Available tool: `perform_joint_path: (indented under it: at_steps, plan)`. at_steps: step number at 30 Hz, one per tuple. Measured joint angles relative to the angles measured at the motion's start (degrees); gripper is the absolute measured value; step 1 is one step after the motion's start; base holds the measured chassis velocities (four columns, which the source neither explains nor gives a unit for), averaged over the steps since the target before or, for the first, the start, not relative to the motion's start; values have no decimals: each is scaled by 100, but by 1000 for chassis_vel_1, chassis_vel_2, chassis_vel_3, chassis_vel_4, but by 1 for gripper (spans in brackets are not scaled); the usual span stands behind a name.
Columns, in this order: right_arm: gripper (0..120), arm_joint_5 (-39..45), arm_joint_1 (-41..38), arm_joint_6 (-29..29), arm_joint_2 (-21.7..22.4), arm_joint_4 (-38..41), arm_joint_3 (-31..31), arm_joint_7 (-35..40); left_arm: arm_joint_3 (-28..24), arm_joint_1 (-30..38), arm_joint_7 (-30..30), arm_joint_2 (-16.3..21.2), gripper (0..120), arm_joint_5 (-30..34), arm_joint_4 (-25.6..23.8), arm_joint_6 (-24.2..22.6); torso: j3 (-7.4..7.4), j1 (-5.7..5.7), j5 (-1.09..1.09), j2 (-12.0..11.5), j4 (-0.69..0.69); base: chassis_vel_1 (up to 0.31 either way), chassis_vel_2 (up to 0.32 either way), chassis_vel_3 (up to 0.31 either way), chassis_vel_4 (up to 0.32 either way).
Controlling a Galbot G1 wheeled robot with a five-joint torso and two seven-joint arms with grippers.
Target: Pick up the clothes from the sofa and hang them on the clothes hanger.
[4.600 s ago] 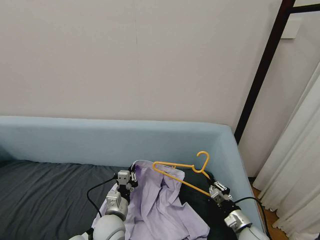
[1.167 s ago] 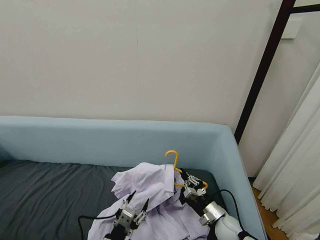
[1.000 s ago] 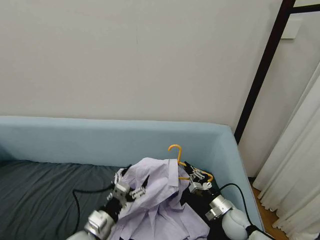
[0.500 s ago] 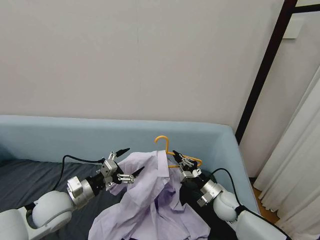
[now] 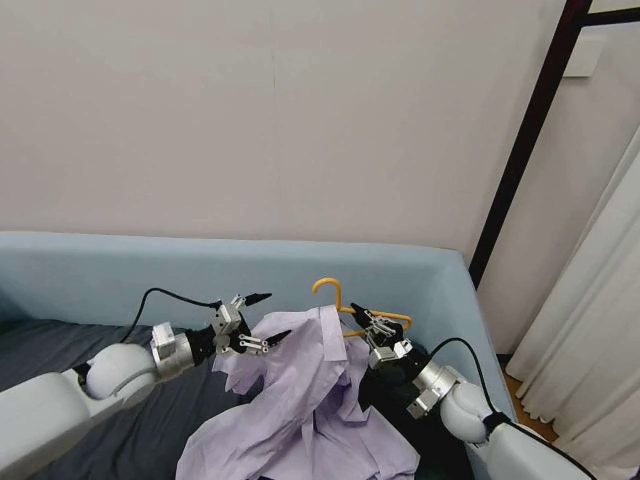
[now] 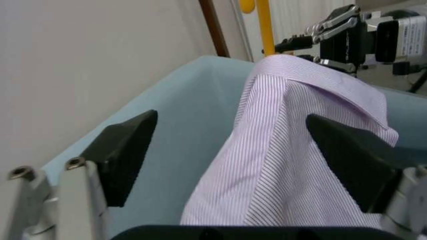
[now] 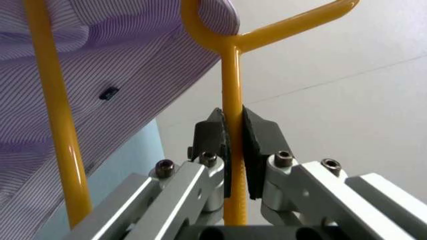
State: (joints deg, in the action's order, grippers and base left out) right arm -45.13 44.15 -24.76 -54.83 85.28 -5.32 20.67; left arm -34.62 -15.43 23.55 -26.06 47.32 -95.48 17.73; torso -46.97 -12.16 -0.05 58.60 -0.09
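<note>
Shirt (image 5: 305, 400), lilac with fine stripes, is draped by its collar over the yellow hanger (image 7: 231, 75) above the sofa (image 5: 150, 275). Its lower part pools on the dark seat (image 5: 50, 335) at 6 o'clock from the hook. The right tool (image 5: 372, 324), at 3 o'clock from the collar, is clenched on the hanger's bar just below the hook, pinching it between both pads (image 7: 257, 135). The left tool (image 5: 274, 316), at 9 o'clock from the collar, is released, fingers spread wide and holding nothing, with the shoulder cloth just ahead of them.

The step in hand looks like seating the shirt on the hanger. To do it well, the right tool should hold the hanger level while the left takes the loose shoulder near its seam, not the sleeve, and draws it toward 9 o'clock over the hanger's free arm. Pull gently: a hard tug could twist the bar in the pinch or drag the collar off.
</note>
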Motion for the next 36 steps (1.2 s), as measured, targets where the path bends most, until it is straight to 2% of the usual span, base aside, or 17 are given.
perform_joint_path:
  at_steps: [1, 5, 12, 14, 18, 20, 21, 24, 25, 26, 31, 32, 35, 36]
  plan:
    - [5, -14, 21, -8, 10, 3, 17, 5, -122, 162, 90, -50, 79, 27, 51, -60, 0, 0, 0, 0, 0, 0, 0, 0, 0]
    - [5, -40, 37, -36, 27, 3, 55, 16, -481, 546, 398, -95, 71, 77, 124, -262, 1, 0, 2, 0, 1, 0, 0, 0, 0]
    - [5, -51, -51, -64, 28, 3, 49, 17, -1113, 999, 571, -243, 74, 54, 355, -307, 1, 1, 0, 0, 3, 0, 0, 0, 0]
    - [5, -72, -65, -79, 26, 3, 45, 16, -1315, 1146, 543, -386, 74, 20, 520, -293, 1, 1, 1, 0, 2, 0, 0, 0, 0]
    - [5, -97, -66, -96, 29, 9, 43, 16, -1468, 1263, 492, -653, 68, 3, 780, -271, 0, 1, 0, 0, 2, 0, 0, 0, 0]
    - [5, -125, -38, -113, 54, 34, 90, 15, -1591, 1388, 474, -879, 57, 22, 940, -263, 0, 1, 1, 0, 1, 0, 0, 0, 0]
    - [5, -125, -38, -113, 54, 34, 90, 15, -1591, 1388, 474, -879, 57, 22, 940, -263, 0, 1, 1, 0, 1, 0, 0, 0, 0]
    - [5, -163, -21, -151, 70, 22, 148, 14, -1731, 1492, 521, -1017, 43, 25, 1071, -203, 1, 1, 2, 0, -1, 0, 0, 0, 0]
    - [5, -171, -18, -155, 69, 20, 151, 14, -1752, 1497, 572, -1032, 39, 19, 1112, -163, 0, 1, 1, 0, 1, 0, 0, 0, 0]
    - [5, -171, -18, -155, 69, 20, 151, 14, -1752, 1497, 572, -1032, 39, 19, 1112, -163, 0, 1, 1, 0, 1, 0, 0, 0, 0]
    - [5, -265, 34, -203, 50, 12, 158, 20, -1767, 1462, 634, -1035, 18, -16, 1195, -79, 1, 1, 1, 0, 3, 0, 0, 0, 0]
    - [5, -265, 34, -203, 50, 12, 158, 20, -1767, 1462, 634, -1035, 18, -16, 1195, -79, 1, 1, 1, 0, 3, 0, 0, 0, 0]
    - [5, -302, 54, -232, 41, 5, 159, 32, -1748, 1429, 636, -1013, 5, -25, 1196, -73, 1, 1, 1, 0, 1, 0, 0, 0, 0]
    - [5, -309, 55, -242, 37, 6, 159, 34, -1742, 1408, 636, -996, 4, -29, 1185, -74, 1, 1, 1, 0, 1, 0, 0, 0, 0]
